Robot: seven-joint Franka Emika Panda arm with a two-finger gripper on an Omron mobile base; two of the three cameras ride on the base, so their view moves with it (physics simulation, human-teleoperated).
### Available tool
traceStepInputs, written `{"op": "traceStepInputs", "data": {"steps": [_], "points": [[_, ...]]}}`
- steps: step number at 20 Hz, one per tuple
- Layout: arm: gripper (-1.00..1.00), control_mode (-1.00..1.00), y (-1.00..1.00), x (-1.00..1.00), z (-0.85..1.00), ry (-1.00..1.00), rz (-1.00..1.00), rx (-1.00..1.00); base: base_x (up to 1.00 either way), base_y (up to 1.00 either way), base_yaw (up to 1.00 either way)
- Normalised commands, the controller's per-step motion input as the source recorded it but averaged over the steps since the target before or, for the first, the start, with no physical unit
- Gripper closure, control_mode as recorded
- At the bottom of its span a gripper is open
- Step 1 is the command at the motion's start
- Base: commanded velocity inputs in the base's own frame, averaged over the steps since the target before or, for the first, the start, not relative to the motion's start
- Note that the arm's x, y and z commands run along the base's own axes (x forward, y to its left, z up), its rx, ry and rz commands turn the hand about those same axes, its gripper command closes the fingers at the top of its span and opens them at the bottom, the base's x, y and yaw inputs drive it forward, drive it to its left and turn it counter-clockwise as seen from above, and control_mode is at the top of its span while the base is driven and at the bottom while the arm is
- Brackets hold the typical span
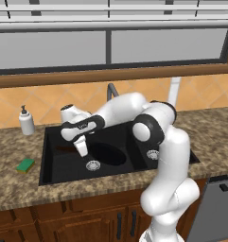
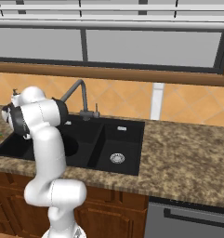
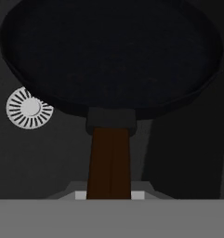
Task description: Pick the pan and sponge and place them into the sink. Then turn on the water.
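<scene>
Down in the sink [image 1: 49, 156], the claw [image 1: 81, 150] grips the pan [image 3: 108, 56] handle, seemingly above a drain [image 3: 29, 108]; sponge [image 1: 25, 165] lies left.

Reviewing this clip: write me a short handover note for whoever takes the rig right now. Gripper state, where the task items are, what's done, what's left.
Gripper: shut on the pan's handle, low inside the sink's larger basin.
Pan: held over the basin floor, near the round drain; whether it is resting on the floor cannot be told.
Sponge: on the counter, left of the sink, untouched.
Faucet: no water seen running.
Done: pan brought into the sink.
Left: release the pan, pick the sponge and put it in the sink, turn on the water.
</scene>
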Motion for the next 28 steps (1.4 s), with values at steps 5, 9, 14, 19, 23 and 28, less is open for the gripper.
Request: {"op": "traceStepInputs", "data": {"steps": [5,9,14,19,23,28], "points": [[1.00,-1.00,0.00,0.09,-0.33,-0.17,-0.04,0.00,0.00,0.00,0.00],[1.00,-1.00,0.00,0.07,-0.36,-0.18,-0.04,0.01,0.00,0.00,0.00],[1.00,-1.00,0.02,0.11,-0.36,-0.11,-0.07,0.00,0.00,0.00,0.00],[1.00,-1.00,0.20,0.26,-0.34,-0.04,-0.12,0.00,0.00,0.00,0.00],[1.00,-1.00,0.45,0.33,-0.17,0.00,-0.16,0.02,0.00,0.00,0.00],[1.00,-1.00,0.56,0.38,-0.20,0.00,-0.18,0.00,0.00,0.00,0.00]]}}
